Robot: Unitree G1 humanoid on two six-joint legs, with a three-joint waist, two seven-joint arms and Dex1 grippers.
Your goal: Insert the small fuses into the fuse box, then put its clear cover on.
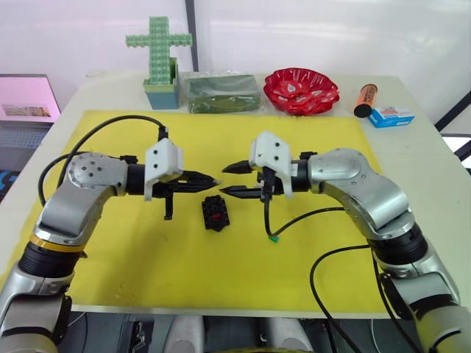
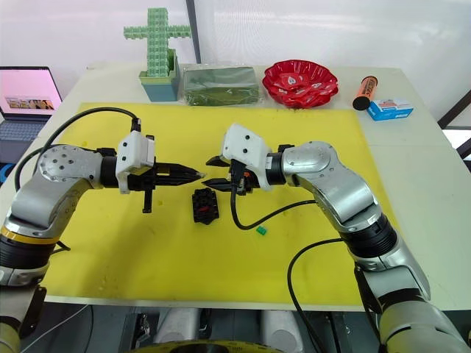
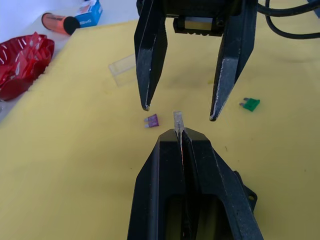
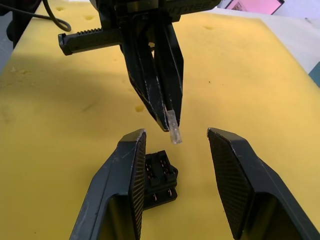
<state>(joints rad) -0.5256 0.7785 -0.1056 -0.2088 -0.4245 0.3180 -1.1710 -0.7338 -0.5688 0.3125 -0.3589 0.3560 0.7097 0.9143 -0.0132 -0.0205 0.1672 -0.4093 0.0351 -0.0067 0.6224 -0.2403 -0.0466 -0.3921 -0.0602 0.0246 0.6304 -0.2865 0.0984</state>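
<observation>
My left gripper [image 1: 213, 179] is shut on a whitish, clear small fuse [image 3: 177, 120], which sticks out past its fingertips. My right gripper [image 1: 224, 179] faces it tip to tip and stands open, with the fuse [image 4: 174, 131] hanging between its two fingers. Just below both grippers, the black fuse box [image 1: 215, 212] lies on the yellow mat [image 1: 147, 265]. A green fuse [image 1: 273, 238] lies loose to the box's right. In the left wrist view a purple fuse [image 3: 152, 120] lies on the mat, and the clear cover [image 3: 122, 71] lies farther off.
Along the table's far edge stand a green block cross in a pot [image 1: 158, 51], a clear bag of green parts [image 1: 221, 92], a red bowl [image 1: 302, 88], an orange marker [image 1: 365, 99] and a blue-and-white carton [image 1: 390, 115]. A laptop [image 2: 26, 95] sits far left.
</observation>
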